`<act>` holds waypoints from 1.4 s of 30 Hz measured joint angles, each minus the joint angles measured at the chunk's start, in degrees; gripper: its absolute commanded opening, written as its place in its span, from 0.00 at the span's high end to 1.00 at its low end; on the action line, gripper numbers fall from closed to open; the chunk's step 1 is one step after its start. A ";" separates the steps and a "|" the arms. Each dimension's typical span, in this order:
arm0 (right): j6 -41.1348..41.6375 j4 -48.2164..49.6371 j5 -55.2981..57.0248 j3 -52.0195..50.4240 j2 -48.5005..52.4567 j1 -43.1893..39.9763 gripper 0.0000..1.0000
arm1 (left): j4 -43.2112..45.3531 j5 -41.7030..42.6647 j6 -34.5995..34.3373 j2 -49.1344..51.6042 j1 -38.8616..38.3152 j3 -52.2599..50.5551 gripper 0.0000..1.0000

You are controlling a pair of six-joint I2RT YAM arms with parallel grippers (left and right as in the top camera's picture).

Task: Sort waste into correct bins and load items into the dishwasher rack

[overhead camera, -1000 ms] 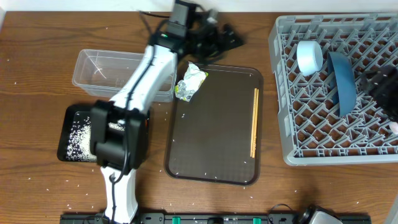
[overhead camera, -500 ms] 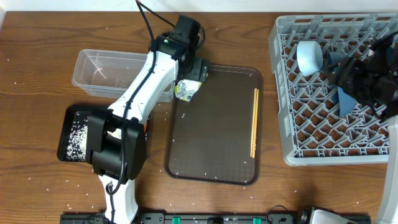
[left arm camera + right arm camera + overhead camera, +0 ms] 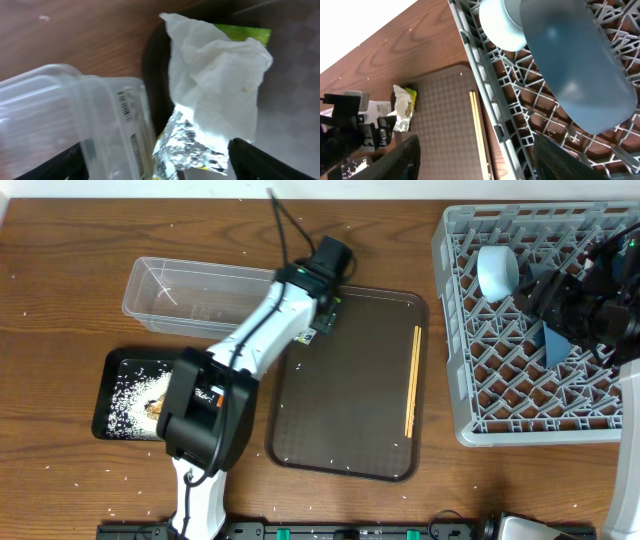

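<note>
On wood tbl [image 3: 60,270]: brown tray [image 3: 350,400], grey rack [image 3: 540,430].

Clear plastic tub [image 3: 50,115]; crinkled paper, shiny foil wrapper [image 3: 215,90]; wood-grain table [image 3: 90,35].

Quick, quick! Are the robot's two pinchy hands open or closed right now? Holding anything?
Left end effector: open, the wrapper sits between its fingers, not gripped.
Right end effector: open, holding nothing.

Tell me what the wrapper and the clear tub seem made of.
The wrapper looks like thin crumpled white paper over foil-backed film: matte creases, shiny silver underside, green printed edge. The clear tub seems to be glossy transparent plastic: its walls are see-through with soft highlights.
</note>
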 measured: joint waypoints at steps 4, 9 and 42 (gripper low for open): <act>0.00 0.00 0.02 0.00 0.00 0.00 0.34 | -0.81 -6.43 0.90 -0.63 -1.70 0.00 0.09; 0.00 0.04 0.02 0.00 0.00 0.00 0.33 | -1.20 -7.32 1.14 -4.15 -1.70 0.00 0.14; -0.09 -2.27 0.02 0.00 0.00 0.00 0.30 | 4.09 15.47 4.26 3.96 -1.75 -0.13 0.94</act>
